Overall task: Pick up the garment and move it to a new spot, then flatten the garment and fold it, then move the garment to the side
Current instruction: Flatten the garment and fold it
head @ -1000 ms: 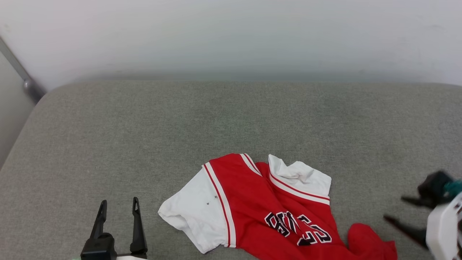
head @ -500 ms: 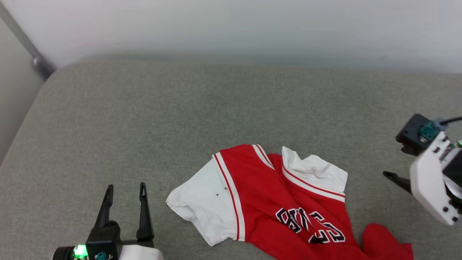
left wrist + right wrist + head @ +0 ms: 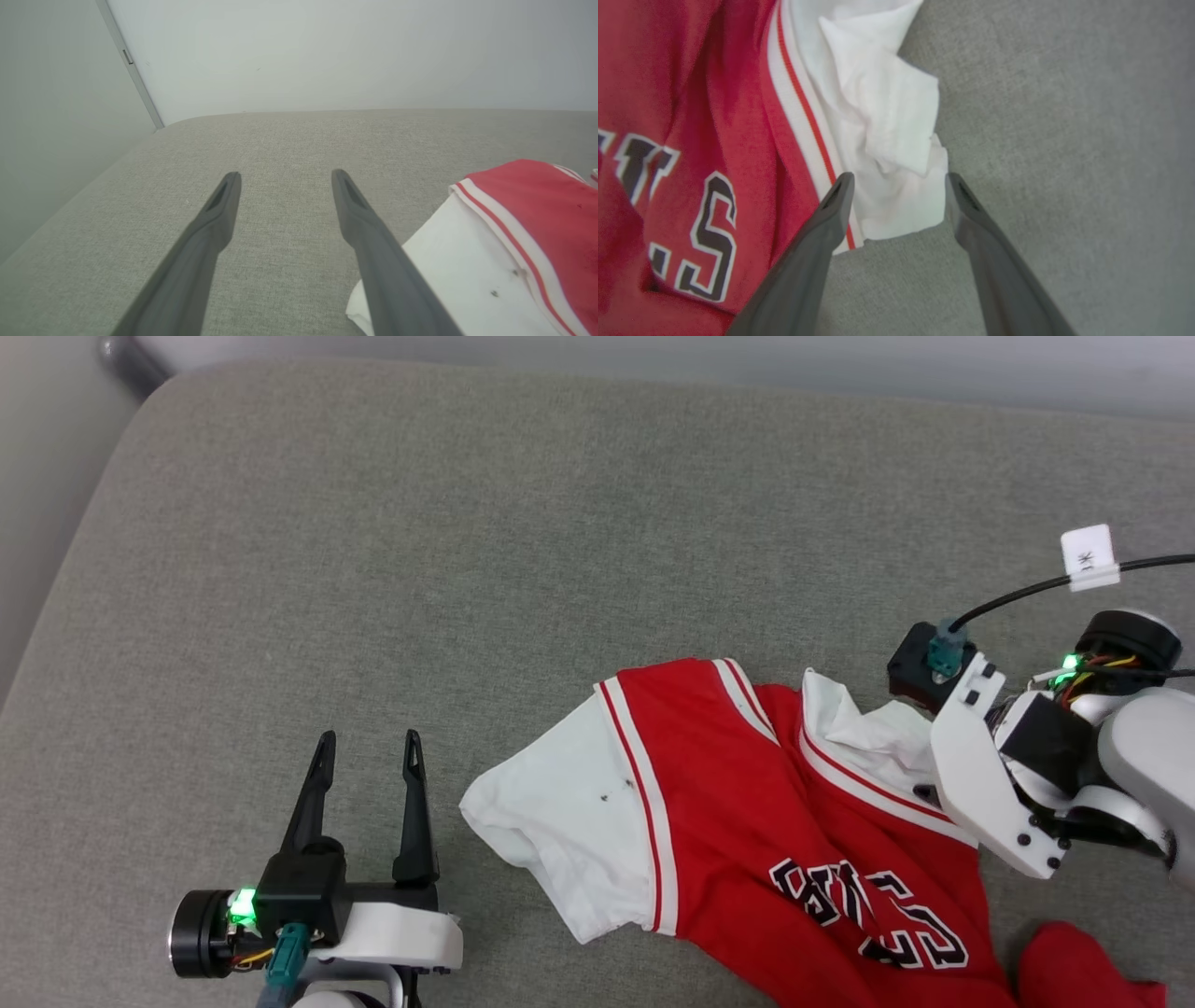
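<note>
Lying crumpled toward the right of the grey cushion (image 3: 467, 523), near its front edge, the red jersey T-shirt (image 3: 728, 803) shows black, white-outlined lettering across its chest, and its lower part runs past the bottom of the head view. One white sleeve with red-striped trim spreads flat toward the left; the other is bunched up on the right. The left gripper (image 3: 368, 739) sits over bare cushion near the front left, its two dark fingers spread wide with nothing between them, the nearer finger just beside the flat sleeve. The right gripper (image 3: 900, 179) points down at the bunched sleeve, fingers wide apart and straddling its end, one over the striped trim and one at the sleeve's outer edge; I cannot tell whether they touch the cloth. A black cable with a white tag (image 3: 1089, 558) trails off that wrist.
</note>
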Available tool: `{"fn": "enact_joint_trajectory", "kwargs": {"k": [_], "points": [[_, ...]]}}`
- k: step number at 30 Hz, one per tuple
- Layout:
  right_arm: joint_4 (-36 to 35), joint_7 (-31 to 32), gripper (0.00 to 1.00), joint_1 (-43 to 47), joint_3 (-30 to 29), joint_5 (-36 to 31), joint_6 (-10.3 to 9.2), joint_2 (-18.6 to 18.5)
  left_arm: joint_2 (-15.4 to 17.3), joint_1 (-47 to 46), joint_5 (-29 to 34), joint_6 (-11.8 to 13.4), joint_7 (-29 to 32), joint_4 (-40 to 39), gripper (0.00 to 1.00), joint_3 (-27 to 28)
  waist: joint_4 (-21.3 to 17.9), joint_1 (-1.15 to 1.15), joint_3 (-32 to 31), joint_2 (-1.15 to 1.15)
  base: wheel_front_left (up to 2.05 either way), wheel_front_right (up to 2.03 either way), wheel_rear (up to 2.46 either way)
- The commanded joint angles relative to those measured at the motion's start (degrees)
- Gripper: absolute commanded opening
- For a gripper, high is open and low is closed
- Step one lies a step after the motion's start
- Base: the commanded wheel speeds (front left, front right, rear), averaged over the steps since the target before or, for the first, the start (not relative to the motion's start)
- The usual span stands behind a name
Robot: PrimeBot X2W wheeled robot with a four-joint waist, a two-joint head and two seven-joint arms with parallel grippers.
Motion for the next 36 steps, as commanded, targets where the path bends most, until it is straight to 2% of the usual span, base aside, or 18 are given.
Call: {"fn": "enact_joint_trajectory", "kwargs": {"k": [1, 10, 11, 14, 15, 16, 23, 30, 33, 36], "points": [[1.04, -0.34, 1.0, -1.14, 2.28, 0.16, -0.06, 0.68, -0.25, -1.28, -0.3, -0.13, -0.12, 0.28, 1.0, -0.05, 1.84, 0.0, 2.38, 0.0, 0.0, 0.0, 0.0], [3.33, -0.19, 1.0, 3.32, 5.78, -0.7, -0.05, 2.26, -0.62, -2.17, -0.55, -0.46, -0.12, 1.08, 1.0, 0.49, 2.84, 0.0, 3.59, 0.0, 0.0, 0.0, 0.0], [3.22, -0.79, 0.0, 3.84, 5.86, -1.1, -0.04, 2.54, -0.65, -1.99, -0.54, -0.39, -0.12, 1.25, 1.0, 0.7, 2.65, 0.0, 3.29, 0.0, 0.0, 0.0, 0.0], [3.35, -3.68, 0.0, 2.81, 5.59, -1.64, -0.04, 2.42, -0.69, -1.14, -0.53, -0.39, -0.12, 1.75, 1.0, 1.39, 1.67, 0.0, 1.73, 0.0, 0.0, 0.0, 0.0], [3.93, -9.59, 0.0, -0.39, 4.9, -0.45, -0.07, 1.7, -0.64, -0.29, -0.29, -0.53, -0.12, 2.09, 1.0, 2.14, 0.12, 0.0, -0.67, 0.0, 0.0, 0.0, 0.0], [3.94, -11.1, 0.0, -1.4, 4.84, -0.24, -0.07, 1.24, -0.6, 0.18, -0.24, -0.6, -0.12, 2.07, 1.0, 2.43, -0.51, 0.0, -1.3, 0.0, 0.0, 0.0, 0.0], [2.66, -17.84, 0.0, -3.4, 4.99, 1.56, -0.07, -4.79, -0.51, 2.87, 0.06, -0.87, -0.12, 1.59, 1.0, 4.02, -5.13, 0.0, -5.71, 0.0, 0.0, 0.0, 0.0], [3.69, -22.51, 0.0, 3.3, 3.73, 6.72, -0.07, -12.94, -0.63, 4.36, 0.13, -1.29, -0.12, 1.01, 1.0, 4.75, -8.41, 0.0, -6.52, 0.0, 0.0, 0.0, 0.0], [7.01, -24.89, 0.0, 8.74, 2.81, 9.71, -0.06, -13.91, -0.71, 4.44, 0.24, -1.53, -0.12, 1.07, 1.0, 4.47, -8.94, 0.0, -6.11, 0.0, 0.0, 0.0, 0.0], [11.25, -27.28, 0.0, 13.54, 1.46, 12.25, -0.07, -13.17, -0.75, 3.82, 0.49, -1.96, -0.12, 0.99, 1.0, 4.3, -8.92, 0.0, -5.34, 0.0, 0.0, 0.0, 0.0]]}}
